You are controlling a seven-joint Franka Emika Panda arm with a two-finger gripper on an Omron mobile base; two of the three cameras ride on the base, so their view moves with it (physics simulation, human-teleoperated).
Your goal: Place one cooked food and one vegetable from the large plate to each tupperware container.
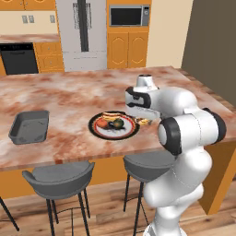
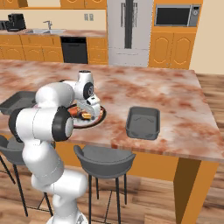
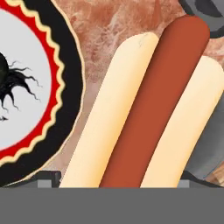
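Since the left tupperware container [image 1: 30,126] sits empty well apart from the food, near the counter's [image 1: 69,97] front edge, it plays no part in this step. To its right lies the large plate [image 1: 94,125], with a dark green item and some yellow-orange pieces on its white centre; I cannot name them surely.

Just past the plate's right rim, the gripper [image 3: 120,178] has a hot dog [image 3: 148,109] lengthwise between its fingertips. The tips stand wide, one against each side of the bun, so it looks gripped. In the hand view the hot dog hangs over bare marble, off the plate.

The right tupperware container [image 2: 143,120] is farther right on the counter and empty, and it seems the natural target.

- Carry the hot dog level and high enough to clear the flared rim.
- Bring it over the middle of the tray, with its length along the tray's long side.
- Lower it close to the floor before opening, because a round bun may roll if dropped.
- Leave room beside it for a vegetable.
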